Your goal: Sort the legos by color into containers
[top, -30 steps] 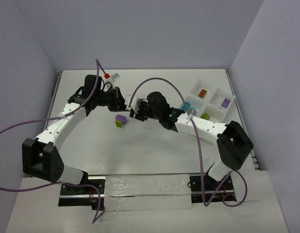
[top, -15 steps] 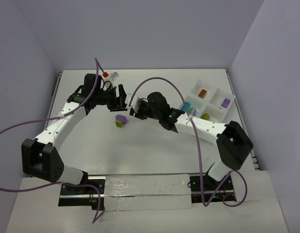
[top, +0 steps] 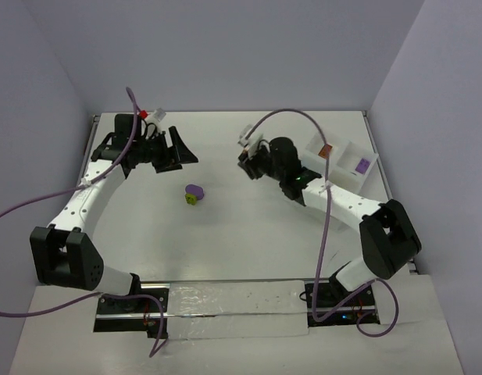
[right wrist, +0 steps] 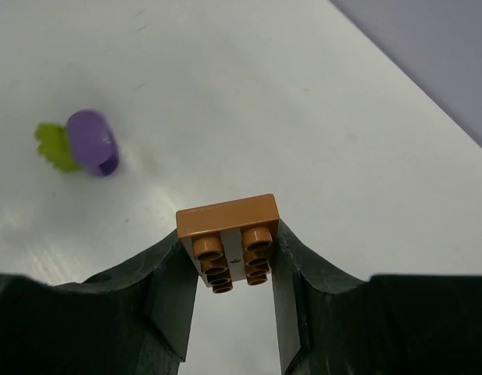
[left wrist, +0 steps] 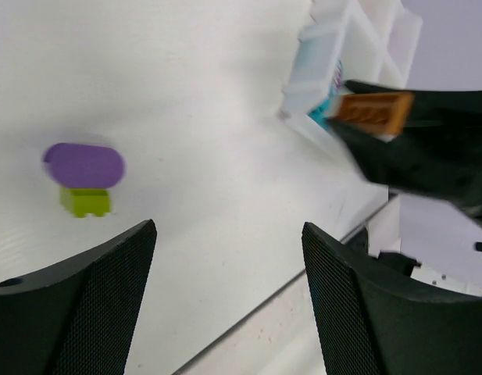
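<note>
Orange lego [right wrist: 229, 234] is clamped between the right gripper's [right wrist: 231, 251] fingers, held above the table [top: 225, 234], left of the white tray [top: 340, 158]. Purple-and-lime clump [top: 194, 193] lies on the table between the arms. Left gripper [left wrist: 225, 297] is spread wide and empty, over the table's far-left part.

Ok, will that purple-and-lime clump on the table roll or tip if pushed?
Probably rigid: the purple-and-lime clump looks like hard plastic. Its purple piece is rounded and overhangs the lime brick, so a nudge may tip it. Being small, it likely slides easily on the smooth table.
</note>
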Controlling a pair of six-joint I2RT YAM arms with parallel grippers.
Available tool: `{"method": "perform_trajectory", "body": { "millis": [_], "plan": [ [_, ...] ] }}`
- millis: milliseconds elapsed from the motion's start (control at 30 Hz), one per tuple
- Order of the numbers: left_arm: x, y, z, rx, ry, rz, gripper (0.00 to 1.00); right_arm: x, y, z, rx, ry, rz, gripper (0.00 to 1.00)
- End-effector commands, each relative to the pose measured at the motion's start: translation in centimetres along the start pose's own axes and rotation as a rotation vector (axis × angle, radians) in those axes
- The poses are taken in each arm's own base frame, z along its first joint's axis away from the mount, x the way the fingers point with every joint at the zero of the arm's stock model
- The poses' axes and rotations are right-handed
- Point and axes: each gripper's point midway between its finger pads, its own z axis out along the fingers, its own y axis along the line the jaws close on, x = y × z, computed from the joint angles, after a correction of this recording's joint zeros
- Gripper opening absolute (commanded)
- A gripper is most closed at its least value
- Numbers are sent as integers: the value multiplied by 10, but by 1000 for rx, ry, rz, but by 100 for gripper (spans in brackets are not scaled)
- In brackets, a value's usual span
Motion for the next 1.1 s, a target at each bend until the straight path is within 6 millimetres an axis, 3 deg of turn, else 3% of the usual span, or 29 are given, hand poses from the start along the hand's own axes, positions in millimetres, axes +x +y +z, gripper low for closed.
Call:
{"method": "perform_trajectory", "body": {
  "millis": [0,67,100,167,400,533,600,733,833,1000,1067],
  "plan": [
    [-10,14,-4,-36,-40,-35,81,-19,-77,-37,221,-103,258,6],
    [-15,19,-3,-60,-56,-45,81,-11,-112,-56,349,-117,366,7],
    [-16,20,-2,-67,-60,-48,81,-12,-118,-61,375,-128,395,8],
    [-19,22,2,-72,-59,-60,81,0,-161,-89,569,-138,464,11],
    [-33,29,8,-118,-67,-61,80,36,-217,-133,914,-102,530,10],
    [-38,36,11,-158,-57,-53,80,49,-240,-137,999,-62,549,11],
    [-38,41,14,-177,-37,-58,80,67,-253,-129,1022,-3,594,13],
    [-41,45,24,-184,-4,-72,79,74,-275,-117,1040,23,658,23],
    [-39,50,35,-174,34,-85,79,99,-291,-110,1117,78,654,24],
    [-39,59,45,-188,52,-93,78,122,-307,-108,1173,102,673,26],
    [-39,62,48,-189,59,-100,78,125,-312,-105,1180,93,696,33]
  ]
}}
